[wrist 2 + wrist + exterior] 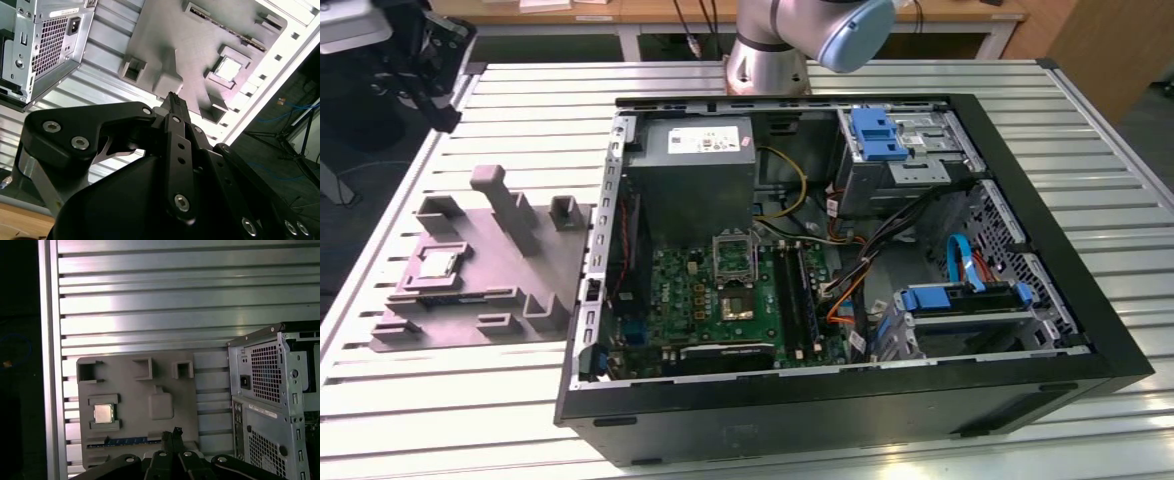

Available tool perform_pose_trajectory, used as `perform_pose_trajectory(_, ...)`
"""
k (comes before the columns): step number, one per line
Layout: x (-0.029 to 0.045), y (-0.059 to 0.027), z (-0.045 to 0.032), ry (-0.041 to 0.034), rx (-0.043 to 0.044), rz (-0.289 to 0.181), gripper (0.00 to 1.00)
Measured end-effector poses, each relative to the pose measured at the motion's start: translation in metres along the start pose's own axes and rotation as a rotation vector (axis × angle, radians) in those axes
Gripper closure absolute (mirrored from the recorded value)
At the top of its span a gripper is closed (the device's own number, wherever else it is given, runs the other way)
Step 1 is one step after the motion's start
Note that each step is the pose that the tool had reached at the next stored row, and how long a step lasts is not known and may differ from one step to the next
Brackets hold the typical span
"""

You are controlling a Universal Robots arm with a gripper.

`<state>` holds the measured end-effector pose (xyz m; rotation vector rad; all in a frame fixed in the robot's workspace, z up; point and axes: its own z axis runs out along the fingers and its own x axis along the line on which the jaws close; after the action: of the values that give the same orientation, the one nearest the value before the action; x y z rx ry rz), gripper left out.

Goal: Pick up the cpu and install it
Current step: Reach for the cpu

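My gripper [171, 433], closed on nothing, hovers over the grey tray [131, 405] on the slatted counter [480, 400], well apart from the cpu [103, 413]. The cpu lies flat in a tray pocket, at the exterior view's left of the open case [1107, 330]. I judge the chip to be light, stiff and thin, its smooth metal top slippery and its underside easily damaged. It is best pinched by the two rim edges that the pocket's blocks leave free. The exterior view takes in the cpu [438, 263] and the green board [680, 290] inside the case. The first wrist view looks square down on the chip. The second wrist view catches the cpu [229, 68] aslant, beyond my gripper [172, 97].
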<state>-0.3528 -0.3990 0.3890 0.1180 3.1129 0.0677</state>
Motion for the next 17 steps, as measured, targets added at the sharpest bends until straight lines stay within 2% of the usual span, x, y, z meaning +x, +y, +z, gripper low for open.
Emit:
perform_pose_trajectory(13,0.008,-0.0006,0.0003,0.0,0.0,0.0,0.89)
perform_pose_trajectory(17,0.0137,-0.001,0.0005,0.0007,0.0001,0.0,0.89)
